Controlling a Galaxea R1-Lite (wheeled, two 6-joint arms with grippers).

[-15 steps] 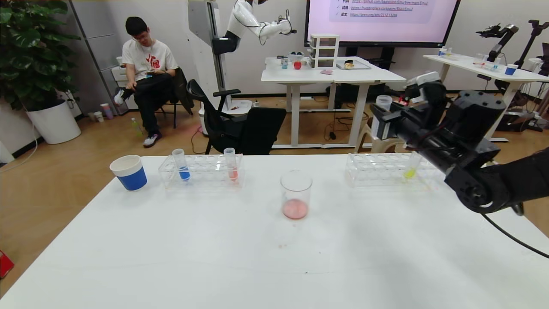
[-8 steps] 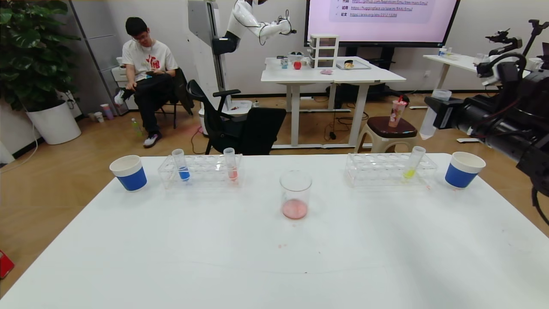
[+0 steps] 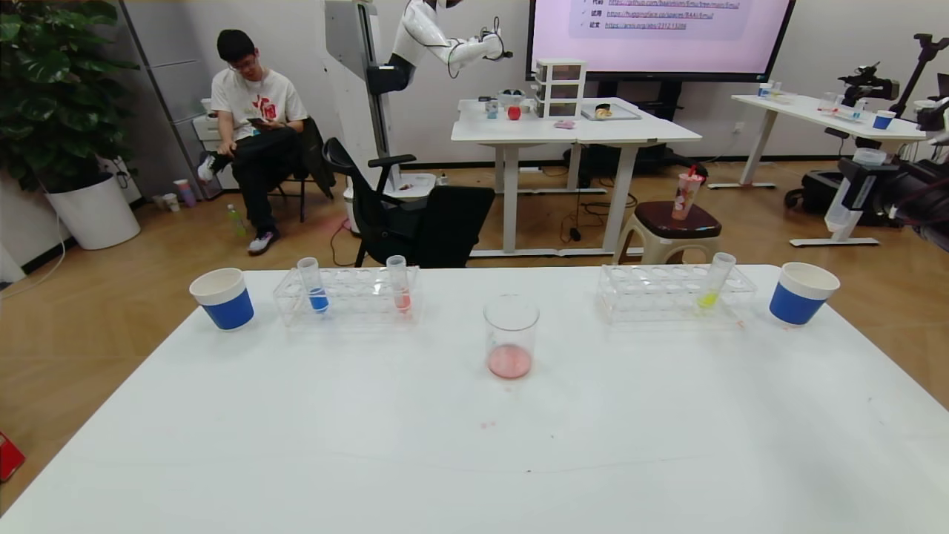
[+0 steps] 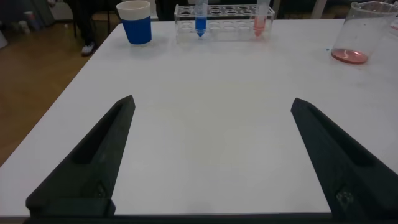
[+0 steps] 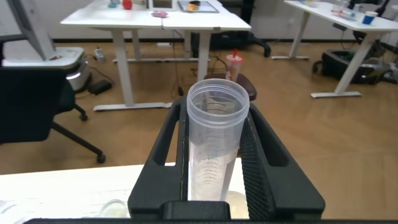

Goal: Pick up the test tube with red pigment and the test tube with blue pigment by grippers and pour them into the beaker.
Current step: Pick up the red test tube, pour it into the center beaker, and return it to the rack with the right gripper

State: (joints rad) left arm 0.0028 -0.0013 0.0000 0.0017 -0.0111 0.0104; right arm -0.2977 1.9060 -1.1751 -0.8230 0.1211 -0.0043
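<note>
The left gripper (image 4: 211, 155) is held open, low over the white table (image 3: 474, 445). Red liquid is already seen in the clear glass beaker (image 3: 511, 337); beyond, the slim tube of bright blue liquid (image 3: 313, 285) is left racked. Far right, an emptied clear tube (image 3: 849, 191) is clamped by the right gripper (image 3: 878, 189); a drop is risked.

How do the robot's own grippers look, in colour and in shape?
The left gripper has two matte black fingers, wedge-shaped, narrowing to blunt tips. The right gripper is black too, with two long flat fingers; the inner face of one is finely ribbed. Small round marks show near the bases of the left fingers.
</note>
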